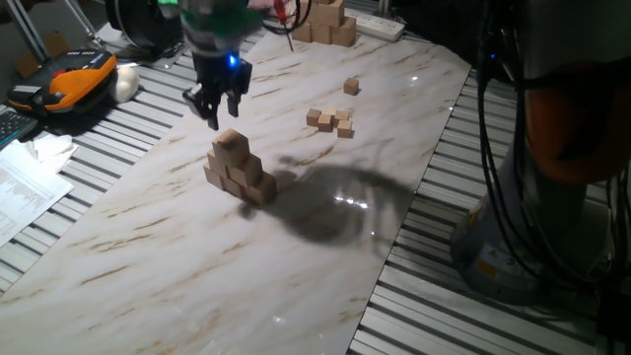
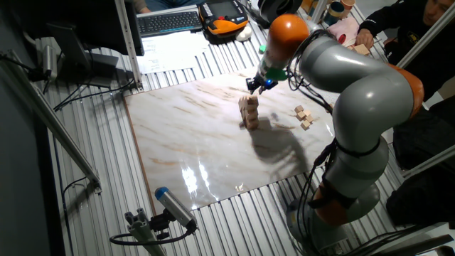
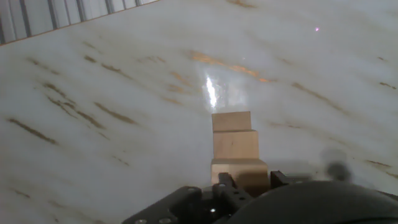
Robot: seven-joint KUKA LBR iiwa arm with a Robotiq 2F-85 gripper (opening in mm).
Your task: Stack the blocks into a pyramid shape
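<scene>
The hand (image 1: 219,106) hangs in the air just above the blocks (image 1: 239,170). Its two fingers (image 1: 210,110) are spread apart, and they hold nothing. A small blue light glows on the hand. From the other fixed view, the hand (image 2: 255,86) sits at the tip of a big grey arm (image 2: 355,85) with orange rings.

The blocks are stacked in a pyramid in the middle of the table (image 1: 148,256). The bottom row has the most blocks, the next row has fewer, and one block (image 1: 231,141) sits on top. The blocks touch each other. In the hand view, the blocks (image 3: 235,144) look like steps going up, right below the dark hand. In the other fixed view, the pyramid (image 2: 249,112) shows its thin side and looks like a small tower.

To the right of the pyramid, well apart from it, lie a few small cubes (image 1: 330,121) close together. One more small cube (image 1: 351,88) lies alone, farther back. At the far edge of the table there is a pile of bigger blocks (image 1: 325,22). The table top is white with brown streaks and it shines. To the far left, off the table, there is an orange and black thing (image 1: 69,81) and some papers (image 1: 25,182).
</scene>
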